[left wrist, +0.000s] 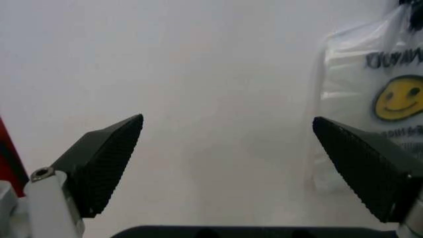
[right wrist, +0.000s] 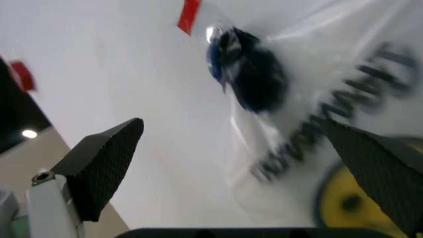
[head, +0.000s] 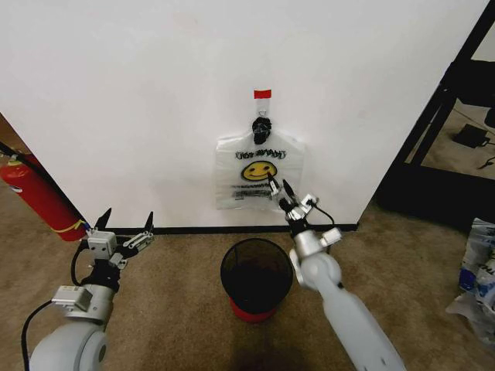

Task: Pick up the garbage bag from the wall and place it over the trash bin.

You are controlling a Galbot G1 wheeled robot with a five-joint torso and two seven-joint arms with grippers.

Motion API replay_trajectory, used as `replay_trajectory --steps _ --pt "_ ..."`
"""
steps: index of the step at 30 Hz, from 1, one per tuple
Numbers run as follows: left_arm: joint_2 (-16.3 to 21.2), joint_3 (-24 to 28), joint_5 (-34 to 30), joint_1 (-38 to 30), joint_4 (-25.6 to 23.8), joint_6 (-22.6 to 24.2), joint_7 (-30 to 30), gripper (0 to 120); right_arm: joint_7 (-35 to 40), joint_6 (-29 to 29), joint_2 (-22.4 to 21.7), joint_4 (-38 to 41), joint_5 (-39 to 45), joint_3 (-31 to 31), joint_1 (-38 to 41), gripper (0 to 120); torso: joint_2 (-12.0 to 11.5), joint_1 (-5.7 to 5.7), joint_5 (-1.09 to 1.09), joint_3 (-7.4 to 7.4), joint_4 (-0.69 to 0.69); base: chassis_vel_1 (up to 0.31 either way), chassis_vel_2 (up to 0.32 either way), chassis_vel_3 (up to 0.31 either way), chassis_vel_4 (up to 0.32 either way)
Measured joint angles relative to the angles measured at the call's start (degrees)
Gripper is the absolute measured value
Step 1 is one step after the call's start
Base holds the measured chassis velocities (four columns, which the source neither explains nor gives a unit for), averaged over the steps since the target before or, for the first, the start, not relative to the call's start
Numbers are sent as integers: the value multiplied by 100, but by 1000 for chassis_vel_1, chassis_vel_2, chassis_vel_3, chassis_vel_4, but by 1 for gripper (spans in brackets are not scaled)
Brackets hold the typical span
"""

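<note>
The garbage bag (head: 259, 171), whitish plastic with a yellow smiley face, hangs on the white wall by its dark bunched top under a red tape strip. My right gripper (head: 279, 186) is raised in front of the bag's lower right part, open with nothing between its fingers. In the right wrist view the garbage bag (right wrist: 317, 144) and its dark bunched top sit between the spread fingers (right wrist: 99, 163). The trash bin (head: 256, 277), black mesh with a red base, stands on the carpet below the bag. My left gripper (head: 125, 222) is open, low near the wall at the left.
A red fire extinguisher (head: 35, 197) leans against the wall at the far left. A black frame (head: 441, 100) stands past the wall's right end. Plastic-wrapped items (head: 479, 270) lie on the carpet at the right edge.
</note>
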Motion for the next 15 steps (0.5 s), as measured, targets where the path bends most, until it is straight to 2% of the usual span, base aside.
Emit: replay_trajectory --steps 6,15 --pt "-92 2 124 35 -13 -2 -4 100 -550 -166 263 -775 332 -51 653 100 0 0 0 0 -2 0 0 0 0" --pt "-198 3 224 133 -46 -36 -5 100 -874 -292 512 -1693 287 -67 1172 100 0 0 1 0 -1 0 0 0 0"
